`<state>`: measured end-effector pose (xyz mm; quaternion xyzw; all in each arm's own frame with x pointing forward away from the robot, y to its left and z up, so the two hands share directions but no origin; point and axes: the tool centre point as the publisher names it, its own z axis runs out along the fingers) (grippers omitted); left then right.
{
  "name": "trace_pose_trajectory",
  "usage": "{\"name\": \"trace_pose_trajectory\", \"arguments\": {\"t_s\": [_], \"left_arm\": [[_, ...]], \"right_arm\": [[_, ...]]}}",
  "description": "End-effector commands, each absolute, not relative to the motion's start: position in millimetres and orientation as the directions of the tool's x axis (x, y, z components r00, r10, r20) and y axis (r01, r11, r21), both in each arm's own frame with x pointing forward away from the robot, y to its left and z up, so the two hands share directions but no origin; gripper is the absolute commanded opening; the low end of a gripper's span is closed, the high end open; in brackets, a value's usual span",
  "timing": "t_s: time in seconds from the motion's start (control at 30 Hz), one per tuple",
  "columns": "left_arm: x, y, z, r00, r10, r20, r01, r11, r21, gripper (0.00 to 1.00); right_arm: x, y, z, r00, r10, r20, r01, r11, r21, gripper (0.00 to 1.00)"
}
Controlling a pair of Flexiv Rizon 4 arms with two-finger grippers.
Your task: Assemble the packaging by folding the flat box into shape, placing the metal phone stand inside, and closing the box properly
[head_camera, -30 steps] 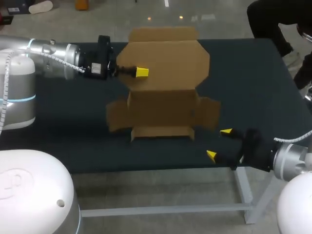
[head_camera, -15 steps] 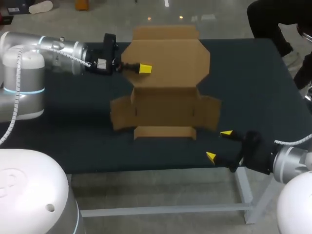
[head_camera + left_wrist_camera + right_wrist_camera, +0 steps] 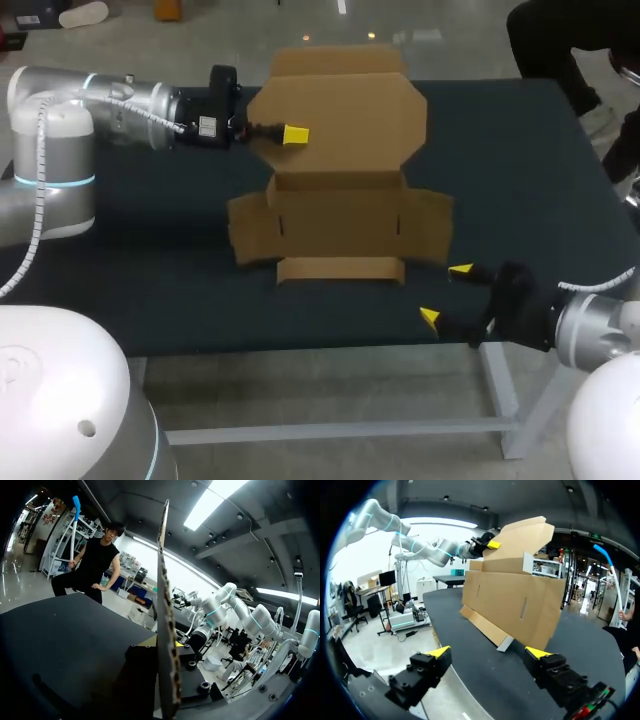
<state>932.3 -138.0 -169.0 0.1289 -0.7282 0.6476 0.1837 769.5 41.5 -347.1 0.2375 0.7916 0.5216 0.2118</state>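
- Box point(image 3: 338, 228): brown card, partly folded, in the middle of the table point(image 3: 150, 270).
- Its base panel is tilted steeply up off the dark top. A side flap spreads out at each end and a narrow front flap points to the near edge.
- Lid point(image 3: 340, 110): the big panel on the far side of the base, with cut corners and a tuck flap along its far edge. In the right wrist view it stands tilted up off the table, above the base.
- Left gripper point(image 3: 292, 136): comes in from the left and sits at the lid's left edge. It is clamped on the lid.
- In the head view one yellow tip lies on the lid's upper face; the other is hidden under the card.
- In the left wrist view the card runs edge-on straight up from between the fingers, with a dark finger close on each side and a bit of yellow tip just showing beside the card.
- Right gripper point(image 3: 446, 294): low at the near right of the table, just off the box's near right corner. Its fingers are spread wide, with nothing between them and not touching the card.
- In the right wrist view the box lies ahead of the two yellow tips, with bare table between. The right side flap is the nearest part.
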Motion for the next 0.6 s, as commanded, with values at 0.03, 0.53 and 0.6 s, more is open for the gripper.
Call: {"name": "trace_pose_trajectory", "arguments": {"t_s": [0.03,0.53,0.6], "left_arm": [[933.0,-138.5,-165.8,-0.898,0.047,0.436,-0.427,0.136,-0.894,0.0],[929.4,-143.1,-152.8,-0.902,0.004,0.432,-0.426,0.157,-0.891,0.0],[930.2,-144.1,-152.8,-0.9,0.0,0.437,-0.431,0.158,-0.888,0.0]], "right_arm": [[773.1,44.4,-347.6,-0.798,0.597,-0.088,0.157,0.346,0.925,1.0],[779.3,43.2,-350.7,-0.804,0.589,-0.081,0.154,0.337,0.929,1.0],[779.9,43.5,-351.7,-0.805,0.588,-0.079,0.154,0.335,0.93,1.0]]}}
